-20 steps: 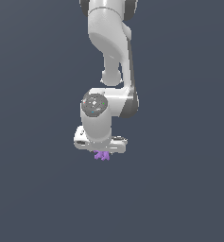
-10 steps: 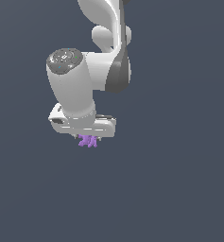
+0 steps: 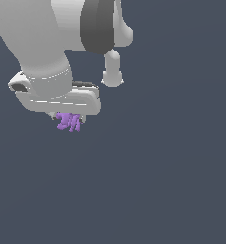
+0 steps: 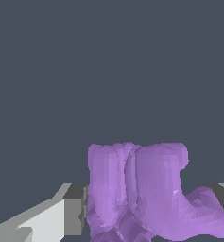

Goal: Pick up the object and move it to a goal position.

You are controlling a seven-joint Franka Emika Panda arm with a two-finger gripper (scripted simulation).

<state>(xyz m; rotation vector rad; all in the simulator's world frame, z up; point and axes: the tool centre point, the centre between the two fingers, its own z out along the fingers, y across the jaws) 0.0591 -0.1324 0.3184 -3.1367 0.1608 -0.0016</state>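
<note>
One purple object [image 3: 68, 122], one arm [image 3: 43, 43], one claw [image 3: 69, 116]. Object sits between the claw's fingers [image 4: 71, 210], prongs sticking out below the white hand, clear of the dark ground. Claw closed on it, wide gap filled by the lump. Arm bent overhead, wrist pointing down, hand toward the exterior view's left.

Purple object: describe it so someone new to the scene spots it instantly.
Find the big white robot arm on the exterior view's left and follow it down to the gripper. The purple object sits between its fingers, a small lumpy cluster of rounded prongs, the only coloured thing against grey.
</note>
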